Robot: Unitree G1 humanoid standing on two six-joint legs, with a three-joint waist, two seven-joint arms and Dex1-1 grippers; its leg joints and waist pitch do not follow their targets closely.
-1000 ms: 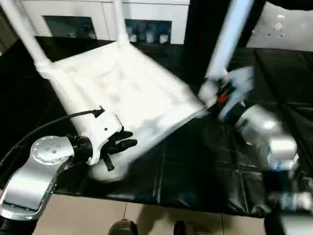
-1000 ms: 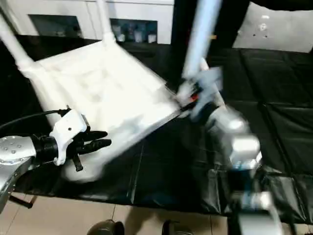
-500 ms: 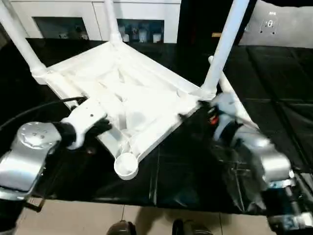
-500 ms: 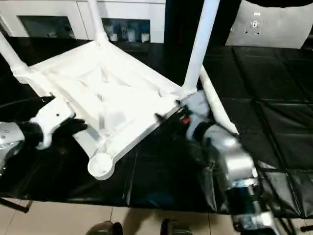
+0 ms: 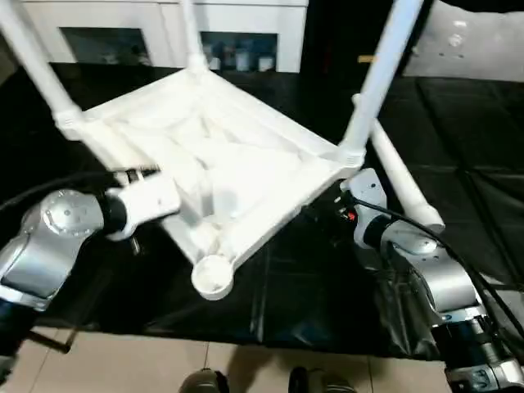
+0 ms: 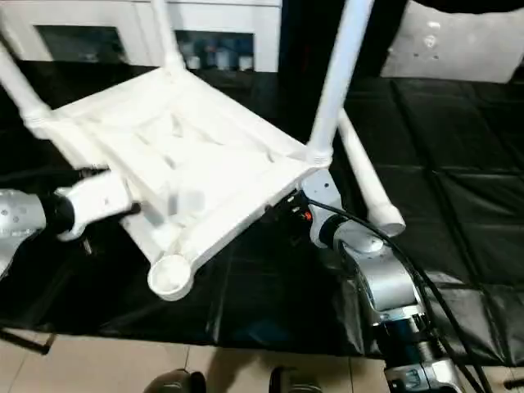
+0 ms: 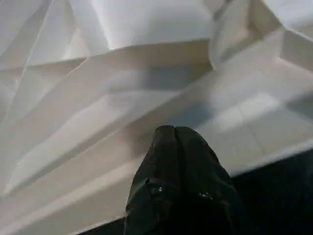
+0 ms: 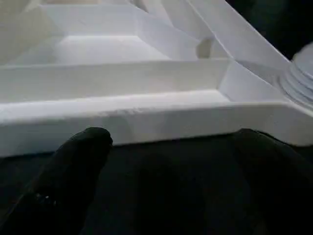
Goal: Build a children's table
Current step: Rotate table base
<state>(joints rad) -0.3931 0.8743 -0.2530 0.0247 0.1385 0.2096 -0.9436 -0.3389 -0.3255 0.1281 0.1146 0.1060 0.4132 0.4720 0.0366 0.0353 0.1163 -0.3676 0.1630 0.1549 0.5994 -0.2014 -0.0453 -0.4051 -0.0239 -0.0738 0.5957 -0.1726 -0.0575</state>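
Note:
The children's table lies upside down on black sheeting. Its white tabletop [image 5: 237, 164] shows its ribbed underside. Three white legs stand up from its sockets: one far left [image 5: 37, 61], one at the back [image 5: 190, 33], one at the right corner [image 5: 378, 82]. The near corner socket [image 5: 211, 276] is empty. A loose leg [image 5: 401, 184] lies on the sheeting to the right. My left gripper [image 7: 172, 131] is shut, its tips against the tabletop's left rim. My right gripper [image 8: 176, 147] stands open just below the rim [image 8: 146, 122] near the right corner, holding nothing.
A white cabinet with glass doors [image 5: 246, 37] stands behind the bench. The black sheeting [image 5: 311, 303] ends at a front edge above tiled floor, where dark shoes [image 5: 205, 382] show. A white panel [image 5: 475, 41] is at the back right.
The tilted tabletop has settled lower and flatter. My left gripper closed and moved from the near socket to the left rim. My right arm dropped from the right leg to under that corner.

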